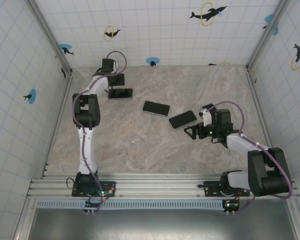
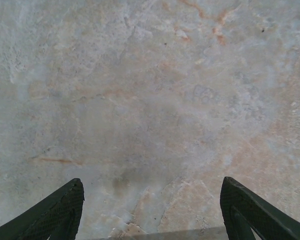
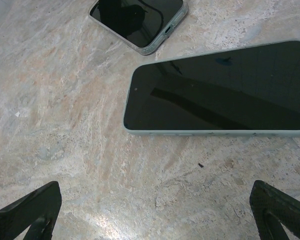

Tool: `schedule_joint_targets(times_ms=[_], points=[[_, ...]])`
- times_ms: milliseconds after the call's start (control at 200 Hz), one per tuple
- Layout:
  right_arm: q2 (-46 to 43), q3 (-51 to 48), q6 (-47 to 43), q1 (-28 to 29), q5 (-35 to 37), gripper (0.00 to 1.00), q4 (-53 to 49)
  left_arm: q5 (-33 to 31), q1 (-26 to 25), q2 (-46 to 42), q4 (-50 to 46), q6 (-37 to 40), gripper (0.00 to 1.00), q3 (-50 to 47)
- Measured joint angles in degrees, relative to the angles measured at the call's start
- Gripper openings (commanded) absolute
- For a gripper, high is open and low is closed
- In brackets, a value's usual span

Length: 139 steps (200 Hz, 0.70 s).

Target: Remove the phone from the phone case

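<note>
While the clear-cased phone [image 1: 156,108] lies on the tabletop [image 1: 140,145], the right hand [image 1: 190,132] hovers spread and empty to its right, seemingly poised to grasp; the left hand [image 1: 117,82], likewise released, hangs to its left.

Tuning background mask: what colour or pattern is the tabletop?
The tabletop is mottled beige-grey marble; best in the left wrist view.
</note>
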Motion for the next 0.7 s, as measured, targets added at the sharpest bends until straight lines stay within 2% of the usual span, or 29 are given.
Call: schedule_joint_targets(times_ms=[380,696], points=[[0.0,0.0,-0.1,0.0,0.0,0.99,0.0,-4.2,-1.5,2.4,-2.8,-0.9,0.68,1.0],[0.0,0.0,0.0,0.0,-0.4,0.99,0.0,-5.3,-2.7,2.4,-5.5,-0.6,0.66,1.6]])
